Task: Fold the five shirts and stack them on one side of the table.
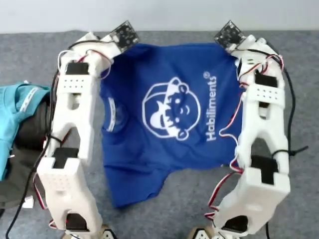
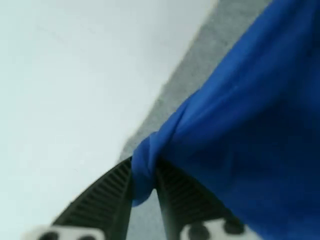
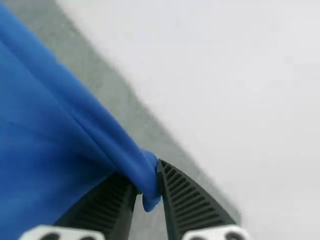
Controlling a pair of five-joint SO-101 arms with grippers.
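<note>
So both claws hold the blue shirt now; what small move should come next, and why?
The left claw and the right claw are each shut on a far corner of the blue shirt, which lies print up on the table. So I would probably lift both slightly and draw that far edge toward the near one, folding it in half.

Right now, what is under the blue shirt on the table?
The grey table shows all around the blue shirt, so it likely lies on that. Anything beneath the cloth is covered. The left gripper and right gripper pinch its far edge.
</note>
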